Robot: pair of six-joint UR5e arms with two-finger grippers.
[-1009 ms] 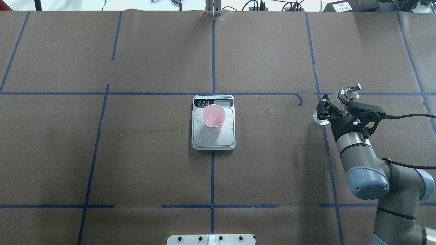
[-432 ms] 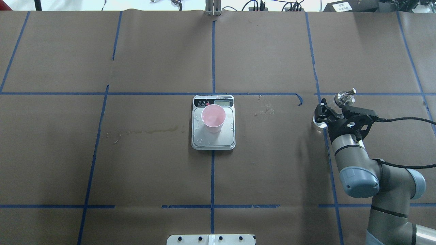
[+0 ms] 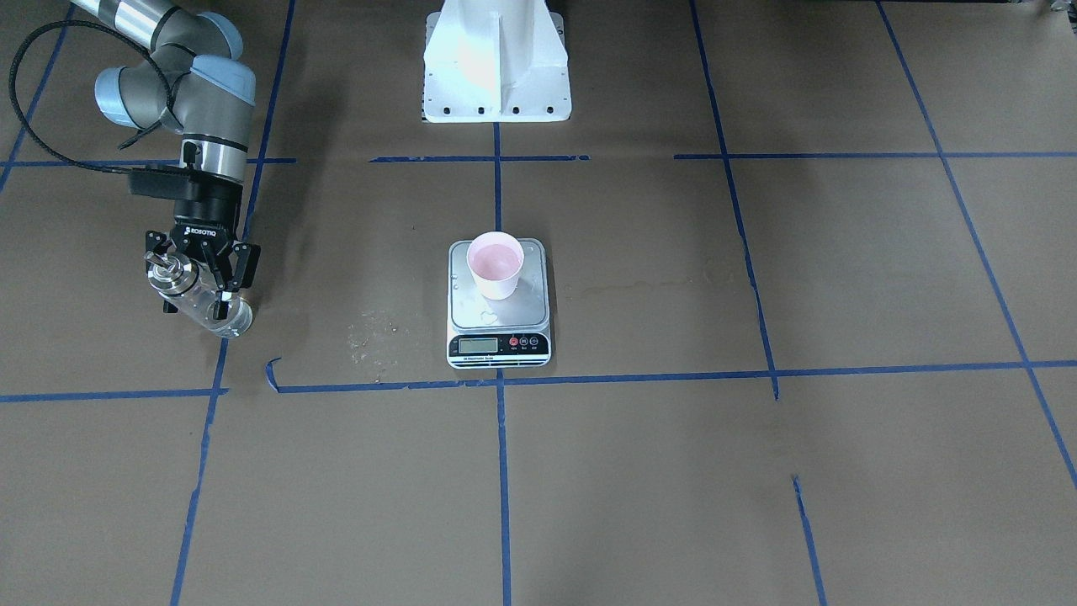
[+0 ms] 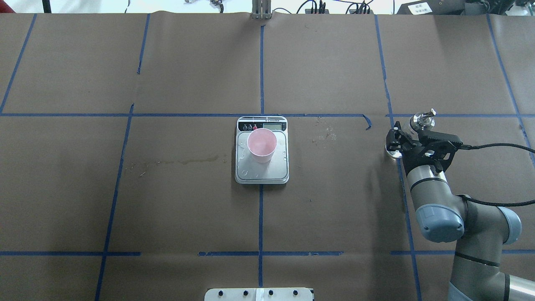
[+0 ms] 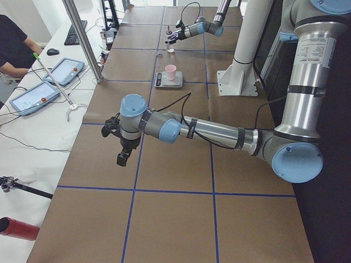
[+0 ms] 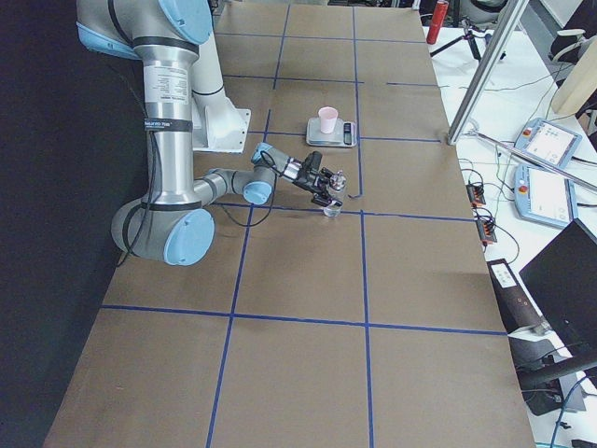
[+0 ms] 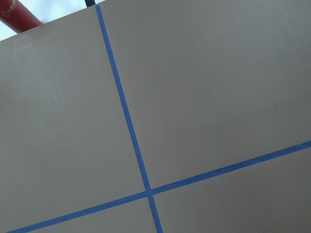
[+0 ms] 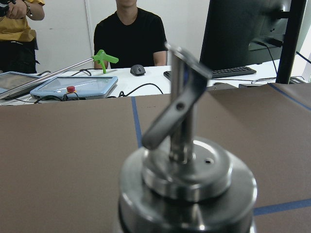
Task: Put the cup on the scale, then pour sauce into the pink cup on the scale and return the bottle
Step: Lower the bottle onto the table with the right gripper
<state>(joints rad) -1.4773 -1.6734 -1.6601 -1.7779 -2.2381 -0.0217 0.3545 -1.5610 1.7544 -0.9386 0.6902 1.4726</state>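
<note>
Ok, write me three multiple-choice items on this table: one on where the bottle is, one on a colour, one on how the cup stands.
1. The glass bottle is:
A) lying flat mid-table
B) held in the right end effector
C) off the table

2. The tape lines on the table are:
A) red
B) yellow
C) blue

3. The pink cup stands:
A) upright
B) on its side
C) upside down

Answers:
1 B, the end effector closes around the bottle near the table's side.
2 C, the grid reads blue in every view.
3 A, its open mouth faces up on the scale.
</note>
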